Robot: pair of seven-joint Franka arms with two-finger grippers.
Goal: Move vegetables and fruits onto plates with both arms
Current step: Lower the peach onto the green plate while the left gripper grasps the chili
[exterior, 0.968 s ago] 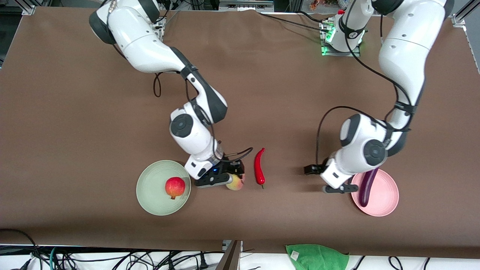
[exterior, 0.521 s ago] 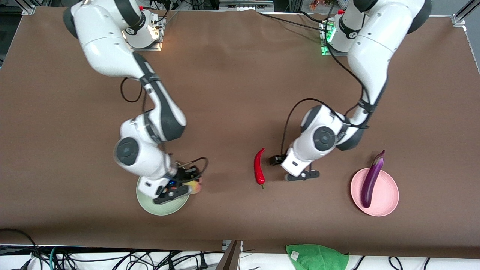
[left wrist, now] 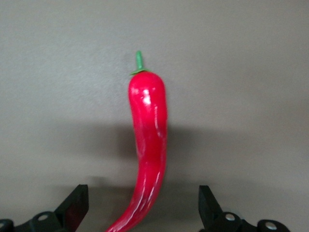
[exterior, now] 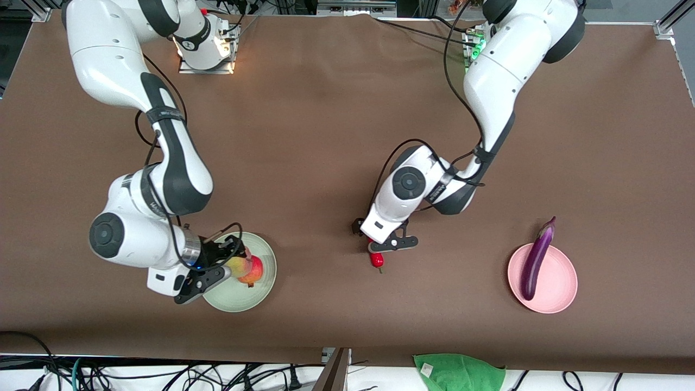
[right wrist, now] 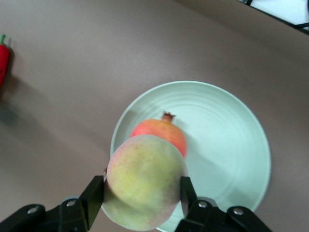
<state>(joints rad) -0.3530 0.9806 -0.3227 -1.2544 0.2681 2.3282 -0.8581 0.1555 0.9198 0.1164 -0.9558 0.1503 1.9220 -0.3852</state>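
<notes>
- The pink plate (exterior: 559, 296) sits toward the left arm's end of the worktop (exterior: 336, 136) from the green plate (exterior: 239, 298); the eggplant (exterior: 535, 258) lies on it.
- The pomegranate (exterior: 255, 271) sits on the green plate.
- The right hand (exterior: 220, 269) is squeezed on the peach (exterior: 237, 266), over the green plate.
- The left hand (exterior: 383, 239), fingers wide apart and holding nothing, is over the chili pepper (exterior: 376, 259), between the plates.
</notes>
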